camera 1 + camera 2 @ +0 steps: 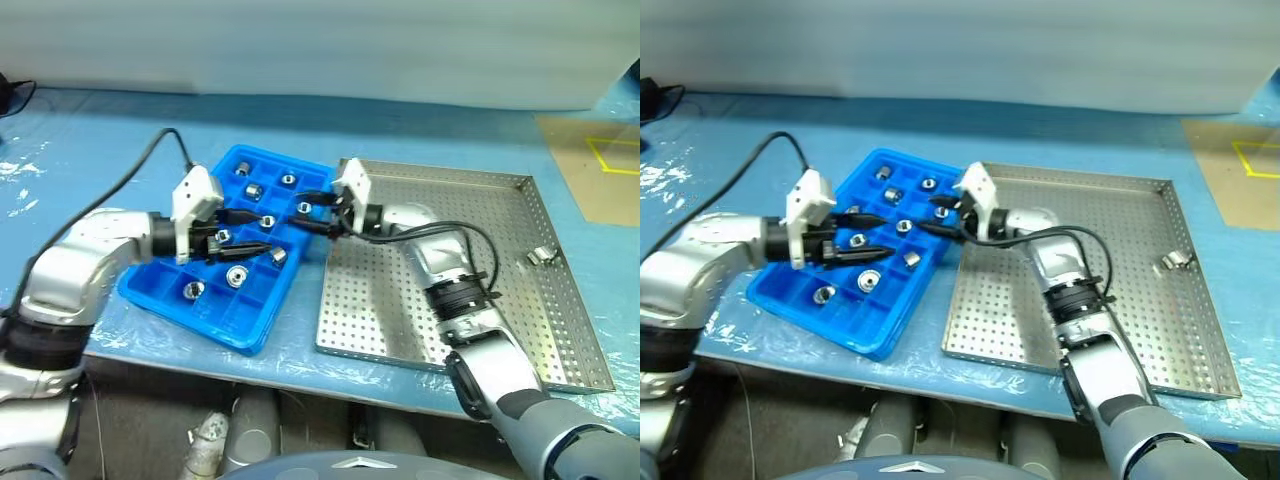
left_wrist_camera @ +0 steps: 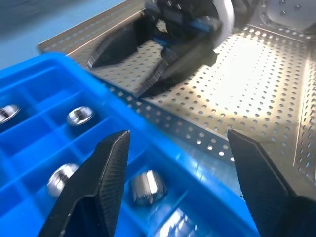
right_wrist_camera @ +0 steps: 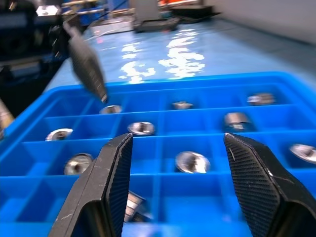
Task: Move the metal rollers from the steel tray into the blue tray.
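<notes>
The blue tray (image 1: 250, 335) lies left of the steel tray (image 1: 500, 210), and several metal rollers (image 1: 237, 276) sit in its compartments. One small metal piece (image 1: 541, 256) rests near the steel tray's right rim; I cannot tell if it is a roller. My left gripper (image 1: 262, 230) hovers over the blue tray's middle, pointing right, open and empty. Facing it from the tray's right edge, my right gripper (image 1: 300, 210) is open with nothing between its fingers. The right wrist view looks across the rollers (image 3: 191, 161), with a left fingertip (image 3: 89, 64) beyond them.
A blue sheet (image 1: 80, 130) covers the table. A black cable (image 1: 150, 160) loops from my left wrist over the table's left side. A brown board with yellow tape (image 1: 600, 170) lies at the far right. The table's front edge runs just below both trays.
</notes>
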Controlling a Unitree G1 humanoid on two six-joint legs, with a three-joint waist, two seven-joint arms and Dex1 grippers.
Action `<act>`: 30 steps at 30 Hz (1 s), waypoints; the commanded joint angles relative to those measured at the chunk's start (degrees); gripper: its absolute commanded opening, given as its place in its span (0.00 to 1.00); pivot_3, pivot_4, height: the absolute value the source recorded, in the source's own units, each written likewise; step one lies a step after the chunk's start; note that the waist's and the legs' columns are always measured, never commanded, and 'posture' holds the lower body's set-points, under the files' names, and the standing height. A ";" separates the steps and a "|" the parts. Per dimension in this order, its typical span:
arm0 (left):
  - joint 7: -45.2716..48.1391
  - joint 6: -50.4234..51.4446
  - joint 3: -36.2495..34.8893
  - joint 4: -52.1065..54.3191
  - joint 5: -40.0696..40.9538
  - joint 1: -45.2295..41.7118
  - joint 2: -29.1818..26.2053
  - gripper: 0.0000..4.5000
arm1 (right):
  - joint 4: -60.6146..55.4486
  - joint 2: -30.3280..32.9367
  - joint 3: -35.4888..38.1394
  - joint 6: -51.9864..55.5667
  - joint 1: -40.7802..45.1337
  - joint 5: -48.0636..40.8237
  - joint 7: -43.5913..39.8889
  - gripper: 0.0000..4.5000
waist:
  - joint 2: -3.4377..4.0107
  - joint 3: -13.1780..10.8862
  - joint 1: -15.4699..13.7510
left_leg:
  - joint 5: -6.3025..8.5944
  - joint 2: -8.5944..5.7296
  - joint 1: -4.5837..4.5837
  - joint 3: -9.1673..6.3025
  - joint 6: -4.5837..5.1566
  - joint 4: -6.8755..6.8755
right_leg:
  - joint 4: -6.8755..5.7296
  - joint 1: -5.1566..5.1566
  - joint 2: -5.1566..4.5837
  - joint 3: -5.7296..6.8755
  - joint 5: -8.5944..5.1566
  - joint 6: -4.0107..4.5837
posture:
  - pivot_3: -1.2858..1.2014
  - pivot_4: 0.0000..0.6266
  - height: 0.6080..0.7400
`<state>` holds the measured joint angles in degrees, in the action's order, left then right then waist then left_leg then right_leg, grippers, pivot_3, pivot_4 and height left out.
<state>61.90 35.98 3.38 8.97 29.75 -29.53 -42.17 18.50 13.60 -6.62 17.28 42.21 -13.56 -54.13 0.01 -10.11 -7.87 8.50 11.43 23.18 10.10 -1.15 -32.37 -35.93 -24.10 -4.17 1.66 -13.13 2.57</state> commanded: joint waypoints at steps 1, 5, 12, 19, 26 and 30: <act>2.64 -3.94 3.53 -4.41 -2.12 -5.18 3.57 0.74 | -4.52 2.68 4.29 1.41 -1.25 -1.34 3.42 0.67 | -0.01 0.00 0.83 | -0.02 -0.01 0.02 0.03 -0.02 0.00 | -0.01 -0.01 0.01 0.00 0.00 0.00 | 0.50 0.24 1.00; 6.04 -7.30 7.35 -10.32 -4.28 -9.76 8.21 0.74 | 0.54 6.25 9.73 -1.26 -0.22 0.59 11.39 0.67 | -0.02 0.01 2.83 | -0.02 -0.16 0.04 0.06 -0.01 -0.03 | 0.00 -0.02 0.02 -0.02 0.01 -0.01 | 0.46 0.24 1.00; 9.76 -11.10 10.03 -16.53 -6.97 -13.90 13.10 0.74 | 17.41 10.41 13.75 -10.25 3.80 6.20 24.97 0.67 | -0.02 0.01 6.23 | 0.02 -0.34 0.04 0.09 0.09 -0.07 | 0.01 -0.02 0.04 -0.07 0.01 0.00 | 0.43 0.24 1.00; 10.17 -11.00 9.94 -15.57 -7.81 -12.89 14.44 0.74 | 35.55 13.64 16.27 -18.36 9.42 9.16 37.73 0.67 | -0.01 0.01 7.14 | 0.06 -0.28 0.10 0.14 0.27 -0.21 | 0.00 -0.02 0.10 -0.06 0.01 0.02 | 0.44 0.24 1.00; 8.32 -9.43 8.90 -11.89 -7.46 -9.42 13.71 0.74 | 40.68 18.44 17.21 -21.34 9.40 10.35 42.36 0.67 | 0.01 0.00 6.89 | 0.24 -0.28 0.30 0.18 0.81 -0.64 | -0.03 -0.02 0.05 -0.06 0.01 0.02 | 0.46 0.24 1.00; 7.13 -8.25 8.26 -9.57 -7.01 -7.29 13.05 0.74 | 29.16 20.67 17.93 -17.75 3.49 8.86 39.49 0.67 | 0.01 0.00 6.56 | 0.31 -0.33 0.32 0.19 0.93 -0.71 | -0.06 -0.01 0.01 -0.06 0.01 0.02 | 0.47 0.24 1.00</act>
<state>69.50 27.46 13.61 -3.48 21.75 -37.16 -28.41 54.65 33.00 10.27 -1.74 47.58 -3.47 -13.41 0.02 -10.11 -1.31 8.82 11.11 23.50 10.29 -0.21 -33.08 -36.00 -24.11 -4.16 1.60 -13.11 2.59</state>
